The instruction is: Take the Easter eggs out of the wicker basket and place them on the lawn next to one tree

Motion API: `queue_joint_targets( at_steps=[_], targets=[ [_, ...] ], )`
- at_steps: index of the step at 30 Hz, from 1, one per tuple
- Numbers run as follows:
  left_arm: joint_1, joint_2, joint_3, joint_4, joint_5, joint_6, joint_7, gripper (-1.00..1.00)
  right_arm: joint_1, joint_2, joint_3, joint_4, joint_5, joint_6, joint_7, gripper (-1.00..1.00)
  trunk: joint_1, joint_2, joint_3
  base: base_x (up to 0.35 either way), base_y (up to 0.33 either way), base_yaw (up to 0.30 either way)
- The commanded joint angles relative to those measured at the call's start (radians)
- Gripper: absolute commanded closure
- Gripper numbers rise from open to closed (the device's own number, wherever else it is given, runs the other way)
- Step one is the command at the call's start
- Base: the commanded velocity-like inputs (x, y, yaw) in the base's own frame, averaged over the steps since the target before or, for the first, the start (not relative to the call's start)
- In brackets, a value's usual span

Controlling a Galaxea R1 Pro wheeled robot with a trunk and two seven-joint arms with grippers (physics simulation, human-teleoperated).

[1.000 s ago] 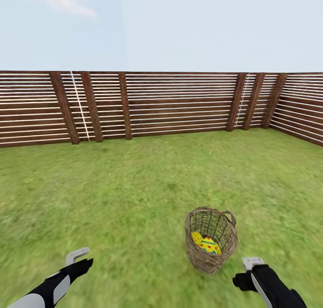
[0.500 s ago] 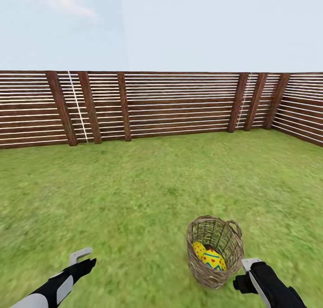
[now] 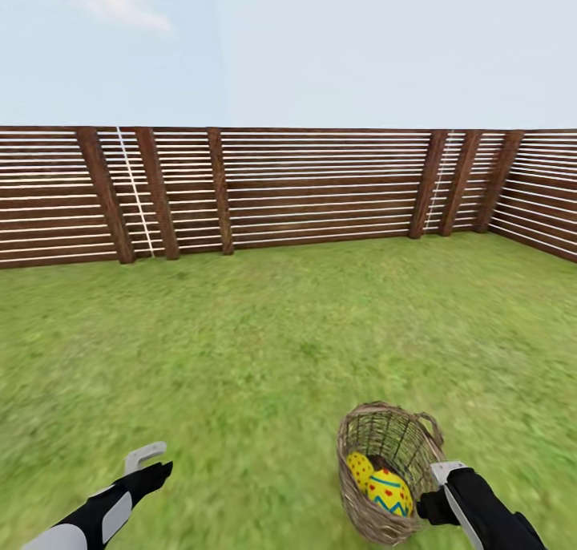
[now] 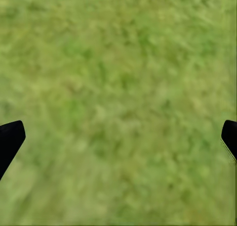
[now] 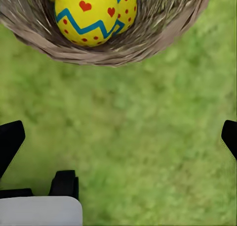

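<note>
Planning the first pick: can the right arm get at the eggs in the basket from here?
Probably yes: the right gripper is open beside the basket, whose top is uncovered, with the eggs exposed.

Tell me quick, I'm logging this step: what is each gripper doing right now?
Left gripper: open, empty, over bare grass.
Right gripper: open, empty, beside the basket with the eggs inside.
</note>
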Motion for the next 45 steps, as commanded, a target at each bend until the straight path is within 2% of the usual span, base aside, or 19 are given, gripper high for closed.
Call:
queue_joint_targets(
  at_steps=[1, 13, 30, 37, 45],
  targets=[
    [-0.001, -0.001, 0.008, 0.002, 0.002, -0.002, -0.006, -1.0, 0.0, -0.001, 0.002, -0.001, 0.008, 0.005, 0.007, -1.0, 0.001, 0.0, -0.001, 0.33, 0.0, 0.0],
    [-0.001, -0.005, 0.007, 0.003, 0.002, -0.002, -0.007, -1.0, 0.0, -0.001, 0.002, 0.003, 0.009, 0.005, 0.007, -1.0, 0.001, 0.0, -0.001, 0.327, 0.0, 0.0],
    [-0.001, -0.01, 0.007, 0.005, 0.002, -0.002, -0.007, -1.0, 0.0, 0.002, 0.002, 0.005, 0.009, 0.005, 0.006, -1.0, 0.001, 0.0, -0.001, 0.231, 0.0, 0.0],
    [-0.001, -0.011, 0.007, 0.008, 0.001, -0.002, -0.007, -1.0, 0.0, 0.002, 0.002, 0.005, 0.009, 0.005, 0.005, -1.0, 0.001, 0.0, -0.001, 0.043, 0.032, 0.0],
    [-0.001, -0.012, 0.007, 0.009, 0.0, -0.001, -0.007, -1.0, 0.0, 0.001, 0.002, 0.005, 0.009, 0.005, 0.004, -1.0, 0.001, 0.0, -0.001, -0.057, 0.295, 0.0]
  ],
)
